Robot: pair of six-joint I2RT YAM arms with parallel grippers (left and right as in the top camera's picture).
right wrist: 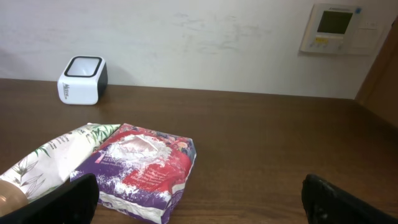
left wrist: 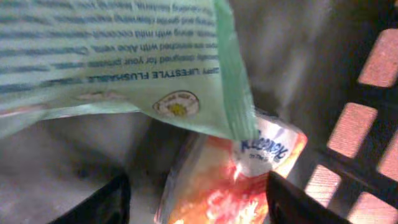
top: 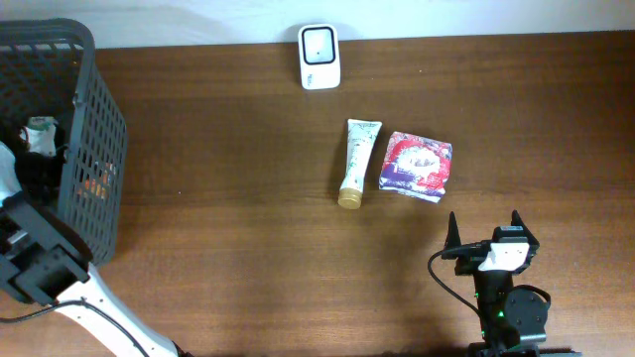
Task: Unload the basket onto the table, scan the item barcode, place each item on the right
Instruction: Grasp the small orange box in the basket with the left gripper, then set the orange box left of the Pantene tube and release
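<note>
Showing one scanner (top: 319,57), one tube (top: 356,162), one purple packet (top: 417,166), left hand (left wrist: 196,193) spread, right hand (right wrist: 199,200) spread

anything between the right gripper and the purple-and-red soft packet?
No. Only bare brown wooden table between the right gripper and the purple-and-red soft packet, clear in the overhead view.

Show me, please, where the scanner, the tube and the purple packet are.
scanner (top: 319,57), overhead view, middle of its white top face.
tube (top: 358,154), overhead view, middle of its printed body.
purple packet (top: 417,164), overhead view, its red centre.
</note>
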